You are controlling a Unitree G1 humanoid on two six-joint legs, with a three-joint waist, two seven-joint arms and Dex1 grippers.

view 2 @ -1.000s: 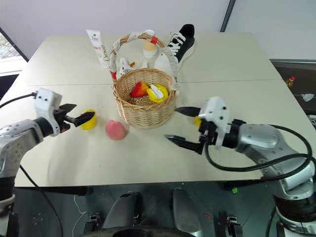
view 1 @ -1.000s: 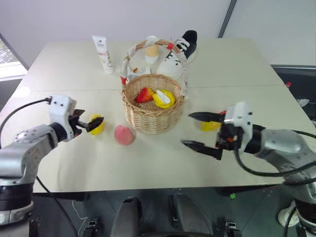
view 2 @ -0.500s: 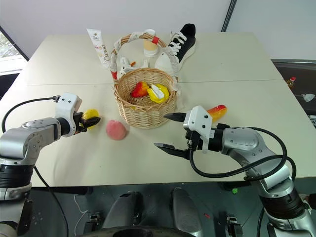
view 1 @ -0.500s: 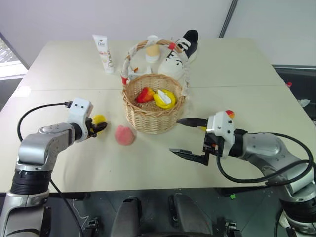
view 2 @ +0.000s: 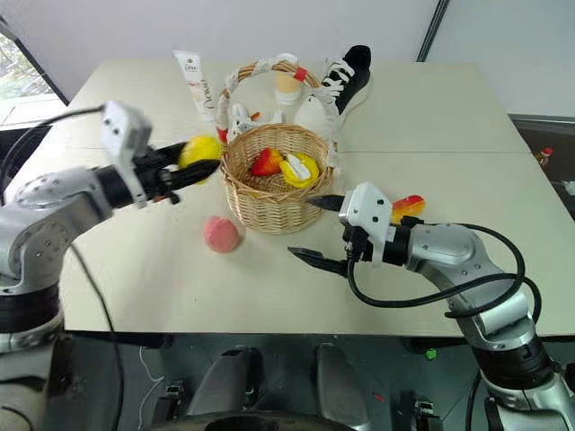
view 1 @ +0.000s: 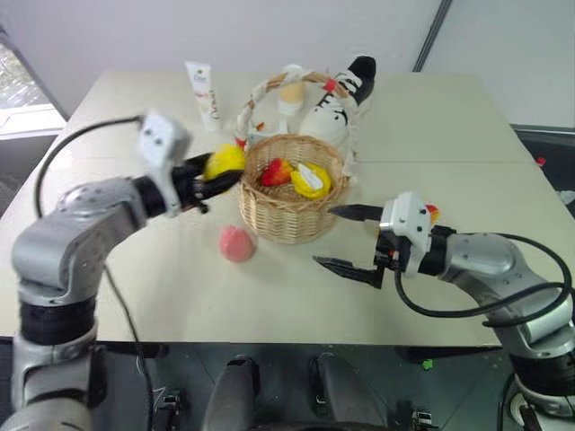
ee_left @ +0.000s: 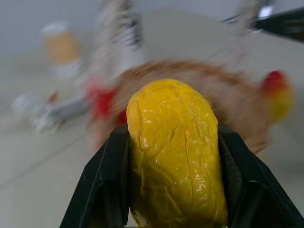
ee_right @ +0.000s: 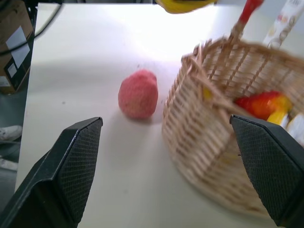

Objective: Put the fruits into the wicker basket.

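My left gripper (view 1: 222, 174) is shut on the yellow lemon (view 1: 224, 161) and holds it in the air just left of the wicker basket's rim (view 2: 269, 203). In the left wrist view the lemon (ee_left: 173, 152) sits squeezed between both black fingers. The basket holds a red-and-yellow fruit (view 1: 278, 171) and a yellow piece (view 1: 310, 180). On the table in front of the basket, to its left, lies the pink peach (view 1: 237, 243). My right gripper (view 1: 325, 236) is open, held well above the table to the right of the basket. The mango (view 2: 407, 206) lies just behind that hand.
A white lotion tube (view 1: 202, 92), a tan paper cup (view 1: 290, 90) and a black-and-white shoe (view 1: 346, 90) stand behind the basket. The basket's tall cloth-wrapped handle (view 1: 260, 90) arches over it. The table's front edge runs below the right gripper.
The left gripper closed on the lemon on the table, then lifted it up and to the right, to the basket's left side. The right gripper stayed open and in place. The camera view shifted.
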